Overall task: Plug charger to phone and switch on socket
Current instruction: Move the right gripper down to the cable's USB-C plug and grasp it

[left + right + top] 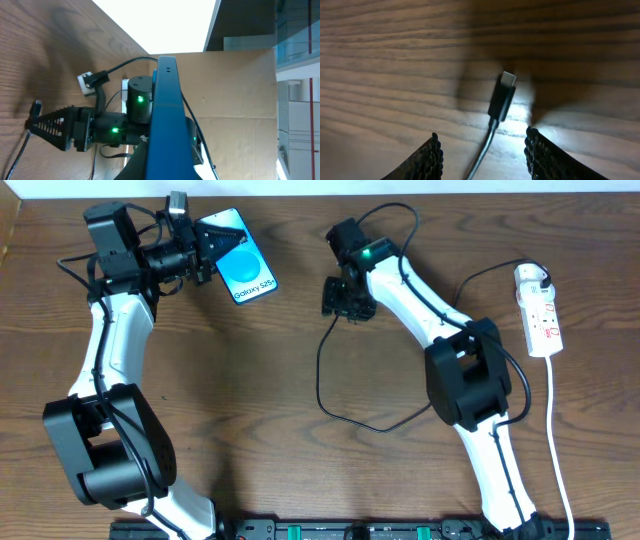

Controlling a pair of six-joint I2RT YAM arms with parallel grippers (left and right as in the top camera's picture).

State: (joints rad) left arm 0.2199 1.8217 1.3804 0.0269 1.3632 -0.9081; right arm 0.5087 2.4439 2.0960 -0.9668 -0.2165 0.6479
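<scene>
The phone (240, 268), its screen lit cyan-blue, is held off the table by my left gripper (207, 252), which is shut on its upper left end. In the left wrist view the phone (167, 125) stands edge-on between the fingers. My right gripper (345, 302) is open and hovers just over the charger's black connector tip (501, 96), which lies flat on the wood between the fingers (482, 142). The thin black charger cable (340, 408) loops across the table to a white plug (531, 277) in the socket (540, 312), a white power strip at the far right.
The table is dark wood (250, 400). The socket's white cord (556, 440) runs down the right side to the front edge. The right arm (420, 300) shows in the left wrist view (85, 127) against a cardboard wall behind.
</scene>
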